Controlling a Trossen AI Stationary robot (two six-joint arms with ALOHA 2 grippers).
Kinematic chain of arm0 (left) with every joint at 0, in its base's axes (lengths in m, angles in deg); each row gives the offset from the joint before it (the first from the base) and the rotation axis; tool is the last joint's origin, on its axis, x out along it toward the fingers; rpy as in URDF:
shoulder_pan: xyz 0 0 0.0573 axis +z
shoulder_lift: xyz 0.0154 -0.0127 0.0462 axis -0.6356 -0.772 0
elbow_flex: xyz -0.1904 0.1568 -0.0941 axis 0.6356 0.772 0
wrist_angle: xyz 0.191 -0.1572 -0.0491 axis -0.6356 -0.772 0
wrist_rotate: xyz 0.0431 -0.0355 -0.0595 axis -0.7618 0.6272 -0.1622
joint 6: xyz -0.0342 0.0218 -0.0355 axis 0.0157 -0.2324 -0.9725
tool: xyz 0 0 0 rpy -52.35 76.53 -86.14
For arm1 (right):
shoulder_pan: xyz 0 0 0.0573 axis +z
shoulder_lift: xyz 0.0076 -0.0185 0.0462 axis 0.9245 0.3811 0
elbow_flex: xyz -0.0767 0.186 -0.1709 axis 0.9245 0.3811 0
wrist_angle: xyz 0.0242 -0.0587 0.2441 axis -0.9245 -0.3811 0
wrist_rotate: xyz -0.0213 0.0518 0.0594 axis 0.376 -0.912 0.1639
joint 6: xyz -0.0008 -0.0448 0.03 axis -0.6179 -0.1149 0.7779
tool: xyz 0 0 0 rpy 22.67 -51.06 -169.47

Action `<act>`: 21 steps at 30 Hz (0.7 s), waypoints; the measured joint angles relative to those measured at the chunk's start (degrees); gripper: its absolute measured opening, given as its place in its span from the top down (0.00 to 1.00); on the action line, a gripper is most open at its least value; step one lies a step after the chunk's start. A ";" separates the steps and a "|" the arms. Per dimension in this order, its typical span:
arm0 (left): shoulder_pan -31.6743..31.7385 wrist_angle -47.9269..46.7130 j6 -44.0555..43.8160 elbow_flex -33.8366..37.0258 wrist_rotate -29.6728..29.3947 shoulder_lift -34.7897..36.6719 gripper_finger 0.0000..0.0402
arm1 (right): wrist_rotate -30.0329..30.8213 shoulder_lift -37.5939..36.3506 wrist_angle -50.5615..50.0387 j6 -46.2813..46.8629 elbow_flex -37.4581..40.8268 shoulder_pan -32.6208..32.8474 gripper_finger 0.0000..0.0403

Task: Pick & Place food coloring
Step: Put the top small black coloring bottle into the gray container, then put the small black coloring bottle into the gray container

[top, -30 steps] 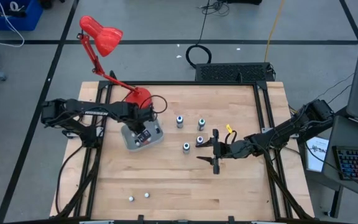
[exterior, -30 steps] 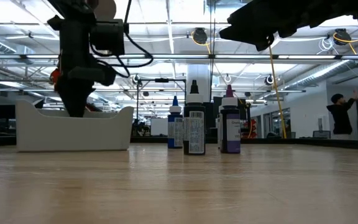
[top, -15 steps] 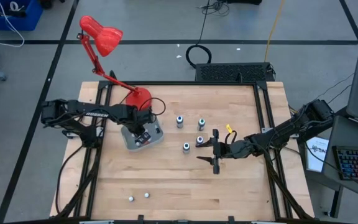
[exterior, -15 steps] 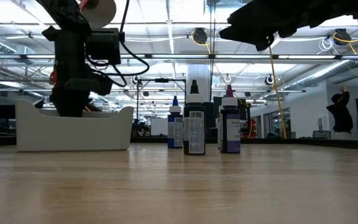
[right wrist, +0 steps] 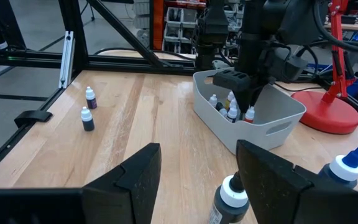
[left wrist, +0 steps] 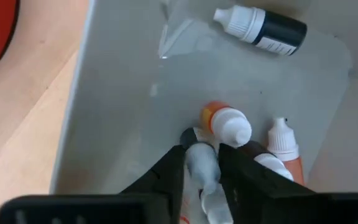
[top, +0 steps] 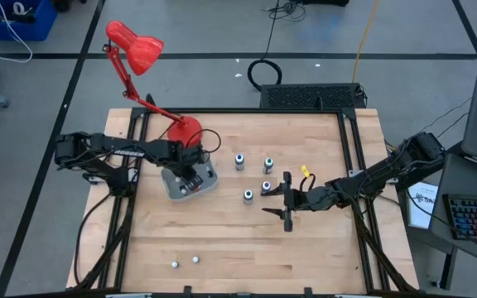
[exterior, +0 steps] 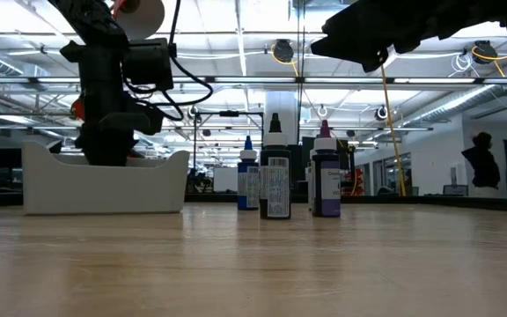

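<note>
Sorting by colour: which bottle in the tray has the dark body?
The one lying on its side alone by the tray's far wall: black body, white cap. The others, orange and whitish, cluster by the left gripper.

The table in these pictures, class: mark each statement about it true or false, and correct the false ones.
1. The left gripper is down inside the tray. True.
2. The tray holds no bottles. False: several small bottles lie in it.
3. Four bottles stand upright near the middle of the table. True.
4. The right gripper holds a bottle. False: it hangs open above the table, holding nothing.
5. The red lamp stands at the table's front edge. False: its base sits toward the back, beside the tray.
6. Two tiny bottles sit near the table's front edge. True.
</note>
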 joint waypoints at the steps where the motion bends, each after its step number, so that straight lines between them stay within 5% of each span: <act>1: 0.00 0.04 -0.30 0.00 0.00 0.00 0.71 | 0.00 0.00 0.00 -0.01 0.00 0.00 0.51; 16: 0.00 -0.03 -0.72 -0.01 0.15 0.00 0.64 | 0.00 0.00 -0.01 -0.01 0.00 0.00 0.51; 21: 0.00 -0.94 0.64 -0.66 4.25 0.00 0.64 | 0.00 0.00 -0.02 -0.01 0.00 0.00 0.51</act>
